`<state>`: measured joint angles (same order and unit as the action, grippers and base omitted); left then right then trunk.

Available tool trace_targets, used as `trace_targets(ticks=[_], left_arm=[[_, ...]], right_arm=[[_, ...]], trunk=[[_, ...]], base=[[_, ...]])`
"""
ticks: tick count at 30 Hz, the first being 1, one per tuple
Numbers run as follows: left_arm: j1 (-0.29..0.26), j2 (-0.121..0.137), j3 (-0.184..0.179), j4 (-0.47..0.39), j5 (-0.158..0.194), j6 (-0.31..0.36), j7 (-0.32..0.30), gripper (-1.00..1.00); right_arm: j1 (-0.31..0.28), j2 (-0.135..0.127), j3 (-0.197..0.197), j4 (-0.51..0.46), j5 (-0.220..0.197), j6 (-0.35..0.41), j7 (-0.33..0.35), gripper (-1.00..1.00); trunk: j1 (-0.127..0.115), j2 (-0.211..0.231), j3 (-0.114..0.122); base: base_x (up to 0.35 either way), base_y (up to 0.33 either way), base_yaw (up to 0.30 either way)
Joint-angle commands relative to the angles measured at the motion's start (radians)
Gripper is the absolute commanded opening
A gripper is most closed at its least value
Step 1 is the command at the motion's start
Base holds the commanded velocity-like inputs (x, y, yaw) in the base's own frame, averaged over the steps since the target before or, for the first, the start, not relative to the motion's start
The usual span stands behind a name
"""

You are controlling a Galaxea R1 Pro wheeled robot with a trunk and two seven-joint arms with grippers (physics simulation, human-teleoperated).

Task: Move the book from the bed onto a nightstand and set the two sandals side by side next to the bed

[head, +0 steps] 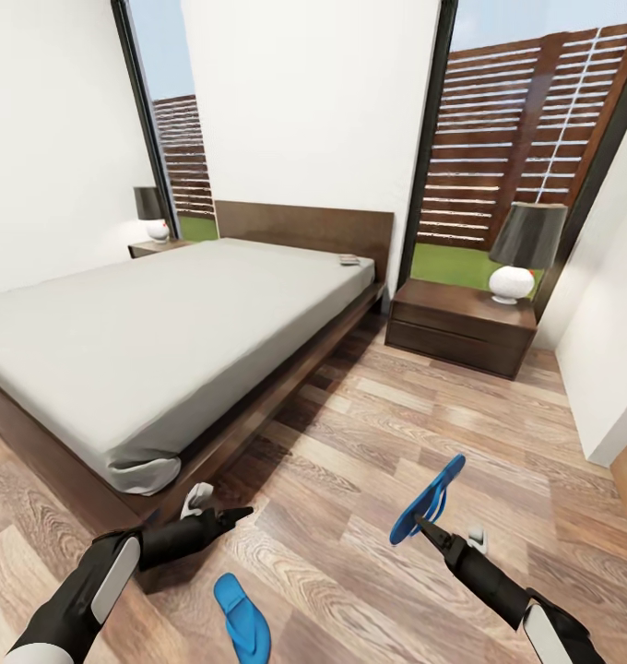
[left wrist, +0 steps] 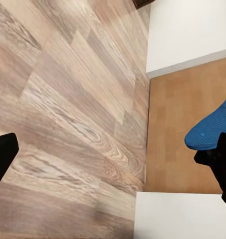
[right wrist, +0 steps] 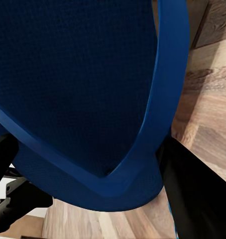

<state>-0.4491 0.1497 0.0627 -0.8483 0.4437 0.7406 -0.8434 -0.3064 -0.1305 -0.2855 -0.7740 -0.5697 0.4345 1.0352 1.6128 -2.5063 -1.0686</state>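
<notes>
Head view: right gripper [head: 417,522], black, two-fingered, pinched on the toe end of a bright blue thin-soled flip-flop sandal [head: 429,498], which rises tilted above the fingertips, clear of the light brown wood-plank floor [head: 369,443]. Left gripper [head: 230,514], black, carries nothing; its fingers lie close together here, so their spread is hard to judge. A second bright blue sandal [head: 240,615] lies flat on the planks below and just inboard of it, well apart from the held one. Large low bed, dark brown frame, pale grey mattress [head: 157,332], stands ahead of the left gripper; a small thin dark book [head: 349,260] rests at the mattress's far corner by the headboard. Glossy dark-brown nightstand with two wide drawers [head: 461,327], bearing a dark-shaded lamp on a white round base [head: 519,251], stands far ahead of the right gripper. Left wrist view: two dark fingertips sit at opposite edges with bare floor between them, so this gripper is spread wide; the held sandal's blue sole [left wrist: 212,128] shows beyond one fingertip. Right wrist view: blue sole [right wrist: 83,89] sits directly against the dark fingers [right wrist: 192,189]. Risk, judged: the hold is at one end only, so a swing or quick descent could pivot the sandal or slip it free, leaving it askew or apart from its mate.
</notes>
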Motion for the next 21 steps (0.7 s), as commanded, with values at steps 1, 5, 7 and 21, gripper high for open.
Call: trace_targets(ticks=[1, 5, 7, 21], left_arm=[[0.000, 0.000, 0.001, 0.000, 0.002, 0.005, -0.001, 1.00], [0.000, 0.000, 0.001, 0.000, 0.003, 0.005, -0.002, 1.00], [0.000, 0.000, 0.001, 0.000, 0.003, 0.005, -0.002, 1.00], [0.000, 0.000, -0.001, 0.000, 0.002, 0.006, -0.002, 1.00]], right_arm=[[0.000, 0.000, -0.001, 0.001, -0.006, 0.010, 0.004, -1.00], [0.000, 0.000, -0.004, 0.001, -0.007, 0.011, 0.005, -1.00], [0.000, 0.000, -0.006, 0.001, -0.007, 0.011, 0.006, -1.00], [0.000, 0.000, -0.004, 0.001, -0.007, 0.012, 0.006, -1.00]], trunk=[[-0.001, 0.000, 0.003], [-0.001, 0.000, 0.007], [-0.001, 0.000, 0.007], [-0.005, 0.002, 0.042]], base=[[0.000, 0.000, 0.000], [0.000, 0.000, 0.000], [0.000, 0.000, 0.000], [0.000, 0.000, 0.000]])
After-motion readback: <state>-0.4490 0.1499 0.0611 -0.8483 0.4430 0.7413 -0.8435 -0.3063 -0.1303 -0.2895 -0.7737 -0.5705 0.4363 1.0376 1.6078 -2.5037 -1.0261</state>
